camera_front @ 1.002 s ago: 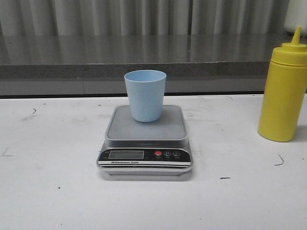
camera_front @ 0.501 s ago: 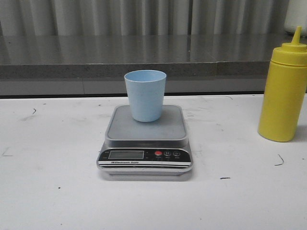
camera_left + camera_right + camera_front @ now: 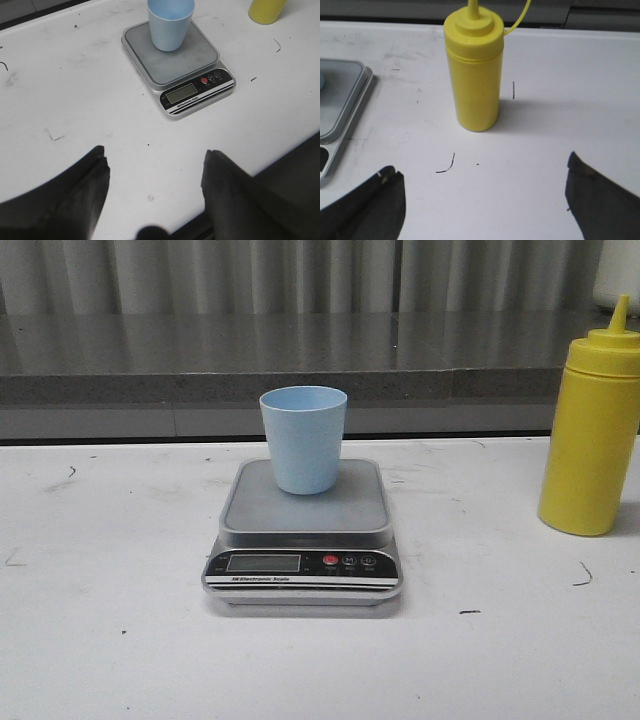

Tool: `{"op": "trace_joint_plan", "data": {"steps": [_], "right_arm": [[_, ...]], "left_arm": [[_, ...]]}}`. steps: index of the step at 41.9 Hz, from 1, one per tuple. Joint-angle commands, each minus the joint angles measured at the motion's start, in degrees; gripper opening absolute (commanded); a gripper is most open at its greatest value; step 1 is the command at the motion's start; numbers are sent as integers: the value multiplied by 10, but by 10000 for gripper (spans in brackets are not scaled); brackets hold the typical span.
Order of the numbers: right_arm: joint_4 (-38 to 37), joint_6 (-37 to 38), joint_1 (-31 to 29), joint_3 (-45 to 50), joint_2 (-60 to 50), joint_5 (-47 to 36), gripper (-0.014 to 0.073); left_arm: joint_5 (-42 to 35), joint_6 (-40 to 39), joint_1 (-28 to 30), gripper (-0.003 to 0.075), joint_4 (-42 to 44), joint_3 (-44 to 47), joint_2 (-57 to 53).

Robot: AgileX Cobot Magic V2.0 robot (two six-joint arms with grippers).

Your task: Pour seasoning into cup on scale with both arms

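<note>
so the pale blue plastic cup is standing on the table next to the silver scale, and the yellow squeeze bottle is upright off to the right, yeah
Not quite. The pale blue plastic cup stands on the grey platform of the silver digital scale, not on the table beside it, as the front view shows. The tall yellow squeeze bottle is indeed upright off to the right.

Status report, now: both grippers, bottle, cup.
Left gripper and right gripper open, empty. Yellow plastic squeeze bottle upright on table, untouched. Pale blue plastic cup on silver scale. Nothing between.
</note>
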Motion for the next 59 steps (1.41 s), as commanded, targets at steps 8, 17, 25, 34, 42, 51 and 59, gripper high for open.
{"op": "trace_joint_plan", "data": {"steps": [8, 17, 25, 34, 42, 51, 59], "right_arm": [[5, -9, 42, -29, 85, -49, 664], [22, -9, 42, -27, 158, -89, 664], [24, -9, 42, 5, 187, -229, 664], [24, -8, 42, 110, 200, -490, 664], [23, -9, 42, 126, 275, -609, 664], [23, -7, 42, 126, 385, -757, 664], [23, 9, 42, 124, 468, -888, 664]], "left_arm": [[-39, -2, -4, 409, -6, -16, 1], [-39, -2, -4, 409, -6, -16, 1], [-39, -2, -4, 409, -6, -16, 1], [-39, -2, -4, 409, -6, -16, 1], [-39, -2, -4, 409, -6, -16, 1], [-39, -2, -4, 409, -6, -16, 1], [-39, -2, -4, 409, -6, -16, 1]]}}
